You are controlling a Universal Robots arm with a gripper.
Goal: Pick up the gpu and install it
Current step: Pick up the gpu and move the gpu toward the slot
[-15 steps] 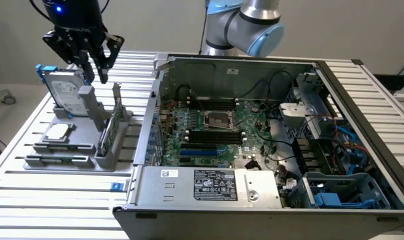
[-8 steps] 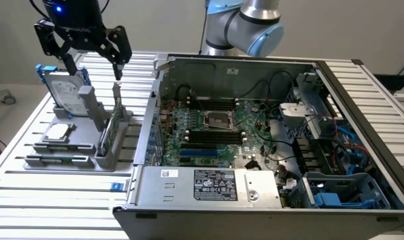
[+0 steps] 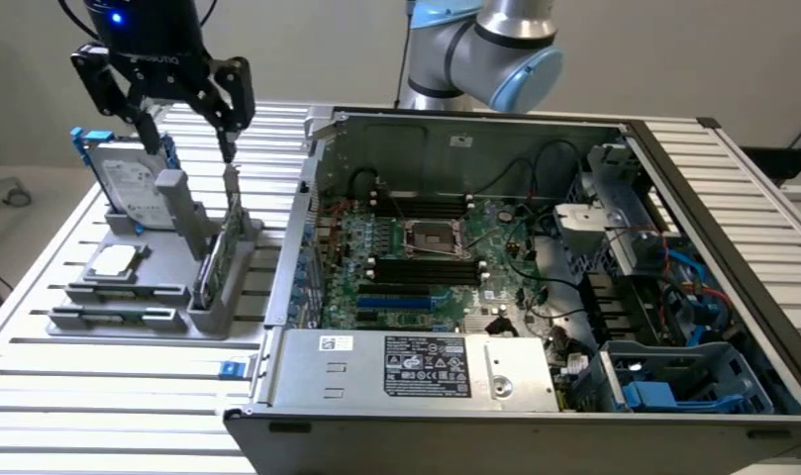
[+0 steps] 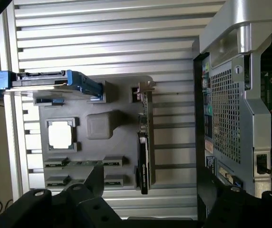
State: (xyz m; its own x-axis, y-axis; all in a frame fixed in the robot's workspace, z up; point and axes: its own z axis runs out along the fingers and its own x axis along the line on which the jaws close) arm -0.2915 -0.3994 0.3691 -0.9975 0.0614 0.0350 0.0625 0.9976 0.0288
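Spanning the foreground, a slatted metal table [image 3: 110, 416] is laid with an open computer case [image 3: 292, 267]. At the exterior view's left, the gpu [image 3: 219, 247] is stood edgewise in a grey holder [image 3: 123, 321], below the downward-pointed gripper [image 3: 186, 143], whose fingers are spread apart.

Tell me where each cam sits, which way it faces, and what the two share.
Exterior view: off the arm, raised, looking down at an angle over the table, the open computer case and the grey holder at the exterior view's left; it shows the arm behind the case and the open gripper above the holder.
Wrist view: on the wrist, looking straight down on the holder; its own dark fingers show.
Shared: holder, gpu standing on edge in it, hard drive, case wall, table.
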